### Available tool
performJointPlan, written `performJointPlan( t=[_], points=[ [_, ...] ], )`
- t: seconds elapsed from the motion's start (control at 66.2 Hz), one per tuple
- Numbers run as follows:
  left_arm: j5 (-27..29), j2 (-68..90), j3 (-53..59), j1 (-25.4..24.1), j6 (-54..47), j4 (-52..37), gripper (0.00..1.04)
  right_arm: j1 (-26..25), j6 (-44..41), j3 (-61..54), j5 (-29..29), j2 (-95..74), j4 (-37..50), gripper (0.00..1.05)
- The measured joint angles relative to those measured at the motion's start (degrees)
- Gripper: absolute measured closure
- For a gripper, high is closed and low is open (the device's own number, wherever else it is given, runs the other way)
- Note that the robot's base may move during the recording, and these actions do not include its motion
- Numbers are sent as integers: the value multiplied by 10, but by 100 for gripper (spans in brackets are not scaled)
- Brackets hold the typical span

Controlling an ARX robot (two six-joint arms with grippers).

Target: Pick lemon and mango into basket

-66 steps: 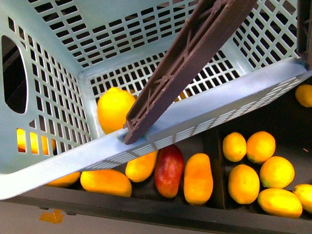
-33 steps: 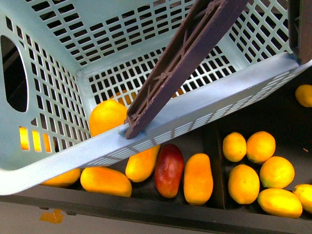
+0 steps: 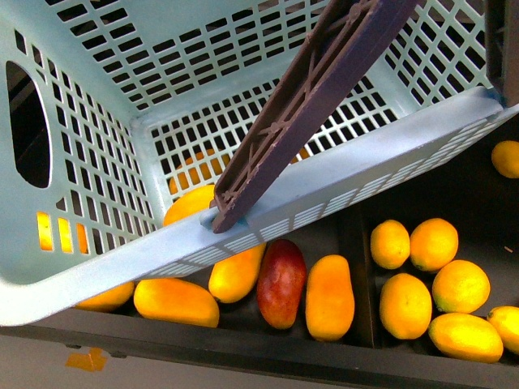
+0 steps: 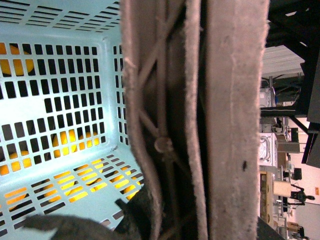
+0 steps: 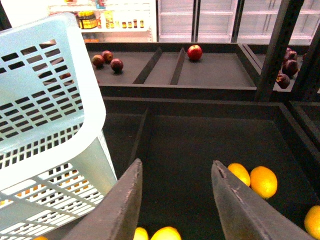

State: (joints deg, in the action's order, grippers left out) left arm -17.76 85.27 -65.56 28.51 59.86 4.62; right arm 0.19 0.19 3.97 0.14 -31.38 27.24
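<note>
Right gripper [image 5: 176, 167] jaws spread, empty, over display bin [image 5: 200, 135]. Left jaws: can't tell, handle [image 4: 200, 100] fills view. Yellow fruit [image 3: 189, 204], likely lemon, in low corner of basket [image 3: 97, 73]. Mango [image 3: 328, 297] in bin beside red mango [image 3: 281, 282]: smooth, weighty, bruisable. Grip across mid-width.

Nothing readable in any of these, tbh. The basket [image 3: 73, 267] and its brown handle [image 3: 308, 105] are plain plastic with no print or logo I can make out. In the right wrist view there's a lit shelf way at the back with jars [image 5: 87, 20] and small bottles [image 5: 125, 23]. They seem to carry labels, but they're far too tiny and blurry to read. The background gear [image 4: 285, 165] in the left wrist view is just as fuzzy.
</note>
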Motion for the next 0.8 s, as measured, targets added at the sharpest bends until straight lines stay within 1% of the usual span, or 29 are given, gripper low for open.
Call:
performJointPlan(
  t=[0.076,0.106,0.196,0.242,0.317,0.544,0.801],
  points=[
    [0,0,0,0,0,0,91,0,0,0,0,0,0,43],
    [0,0,0,0,0,0,91,0,0,0,0,0,0,40],
    [-10,0,0,8,0,0,91,-1,0,0,2,0,0,16],
    [-15,0,0,8,4,0,91,-1,0,0,0,1,0,7],
    [-11,1,0,7,9,0,91,-1,0,0,0,0,0,9],
    [2,1,-1,2,3,0,91,-2,0,-1,-1,0,0,9],
    [0,1,-1,2,1,0,91,-2,0,-1,-1,1,0,9]
  ],
)
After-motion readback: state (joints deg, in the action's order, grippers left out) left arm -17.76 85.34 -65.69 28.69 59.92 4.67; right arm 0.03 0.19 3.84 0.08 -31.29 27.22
